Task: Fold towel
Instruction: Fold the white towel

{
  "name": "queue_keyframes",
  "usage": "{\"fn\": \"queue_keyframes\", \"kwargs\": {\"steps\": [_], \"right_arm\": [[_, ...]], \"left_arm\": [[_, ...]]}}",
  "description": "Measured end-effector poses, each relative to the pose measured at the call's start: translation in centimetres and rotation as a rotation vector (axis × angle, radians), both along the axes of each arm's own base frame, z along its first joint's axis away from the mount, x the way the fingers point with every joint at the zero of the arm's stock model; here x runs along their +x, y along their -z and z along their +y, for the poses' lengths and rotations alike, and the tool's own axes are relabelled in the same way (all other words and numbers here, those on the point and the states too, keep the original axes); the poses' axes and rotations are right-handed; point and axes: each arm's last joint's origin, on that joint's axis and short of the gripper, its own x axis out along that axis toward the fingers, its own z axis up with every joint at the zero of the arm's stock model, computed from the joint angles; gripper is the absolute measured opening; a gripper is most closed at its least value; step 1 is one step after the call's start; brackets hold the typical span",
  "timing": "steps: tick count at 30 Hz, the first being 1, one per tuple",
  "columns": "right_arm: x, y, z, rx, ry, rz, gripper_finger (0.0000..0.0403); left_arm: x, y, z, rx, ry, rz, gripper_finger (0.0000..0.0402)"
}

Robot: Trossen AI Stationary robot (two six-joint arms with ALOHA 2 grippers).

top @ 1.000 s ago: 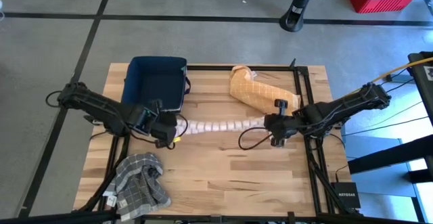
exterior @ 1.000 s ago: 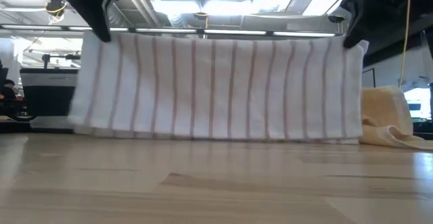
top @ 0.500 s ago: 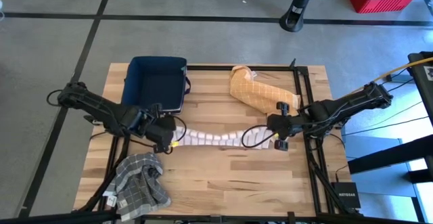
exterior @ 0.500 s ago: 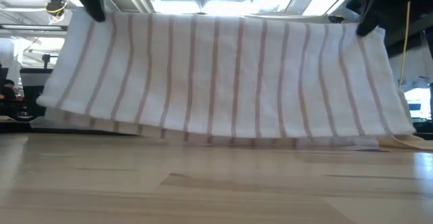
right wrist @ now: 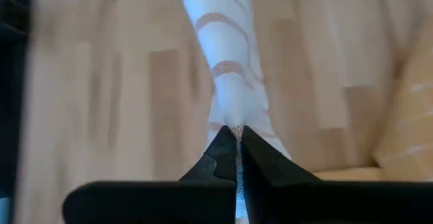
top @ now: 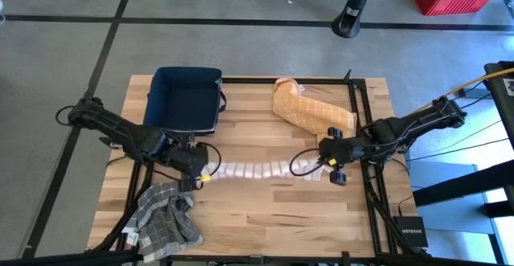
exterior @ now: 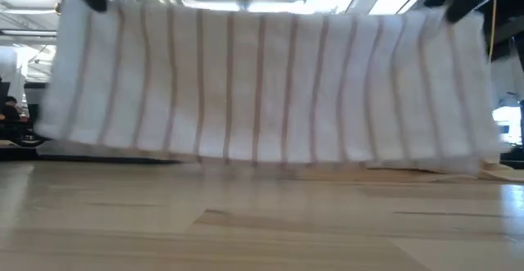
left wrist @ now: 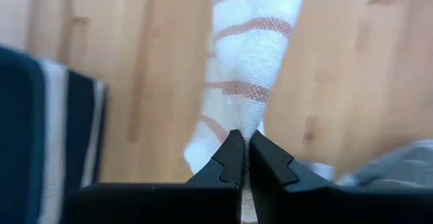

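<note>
A white towel with reddish-brown stripes [top: 257, 170] is held stretched between the two arms above the middle of the wooden table [top: 265, 210], hanging as a curtain in the low view. One end is pinched by the closed left gripper [left wrist: 242, 158], the other by the closed right gripper [right wrist: 237, 149]. A navy bin [top: 186, 97], a tan checked cloth [top: 309, 109] and a grey checked cloth [top: 165, 218] are seen on the table. "NETGEAR" is read on a black box [top: 409, 234] beside the table.
</note>
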Motion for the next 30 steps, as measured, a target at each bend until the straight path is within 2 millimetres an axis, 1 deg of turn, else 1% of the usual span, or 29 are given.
{"fn": "queue_keyframes", "kwargs": {"steps": [2, 4, 6, 8, 11, 14, 17, 19, 21, 23, 25, 27, 30], "right_arm": [[0.0, -0.7, 0.4, 0.041, -0.02, -0.016, 0.0004], [0.0, -1.2, 0.7, 0.062, -0.037, -0.04, 0.0004], [0.0, -1.2, 0.8, 0.054, -0.04, -0.042, 0.0004], [-0.1, -0.9, 0.6, 0.006, -0.02, -0.039, 0.0004], [-0.2, 0.4, 0.1, -0.126, 0.025, -0.011, 0.0004], [-0.3, 1.6, -0.9, -0.29, 0.082, 0.015, 0.0004], [-0.5, 1.8, -2.0, -0.5, 0.145, 0.015, 0.0004], [-0.3, 1.6, -2.1, -0.591, 0.169, -0.02, 0.0004], [-0.3, 1.2, -2.0, -0.615, 0.162, -0.038, 0.0003], [-0.6, 1.0, -1.3, -0.602, 0.139, -0.065, 0.0003], [-0.6, 1.6, -0.1, -0.579, 0.092, -0.074, 0.0004], [-0.6, 3.2, 1.3, -0.534, 0.032, -0.07, 0.0004], [-0.6, 6.4, 3.3, -0.446, -0.06, -0.051, 0.0004]], "left_arm": [[0.0, -0.5, -0.5, -0.034, 0.013, -0.022, 0.0003], [-0.1, -0.6, -0.7, -0.037, 0.018, -0.022, 0.0003], [-0.1, -0.3, -0.5, -0.013, 0.013, -0.014, 0.0003], [-0.2, 0.4, 0.1, 0.044, -0.017, 0.004, 0.0003], [-0.1, 1.7, 1.0, 0.139, -0.038, 0.032, 0.0003], [-0.1, 2.8, 2.2, 0.269, -0.046, 0.049, 0.0003], [0.0, 3.1, 3.2, 0.442, -0.077, 0.031, 0.0003], [0.0, 2.9, 3.3, 0.521, -0.082, 0.007, 0.0003], [-0.1, 2.8, 2.6, 0.58, -0.069, -0.03, 0.0003], [-0.5, 2.7, 1.5, 0.625, -0.053, -0.084, 0.0002], [-0.8, 3.4, 0.1, 0.643, -0.027, -0.133, 0.0002], [-1.0, 5.1, -1.5, 0.635, 0.018, -0.157, 0.0002], [-1.7, 8.6, -3.4, 0.57, 0.102, -0.138, 0.0002]]}}
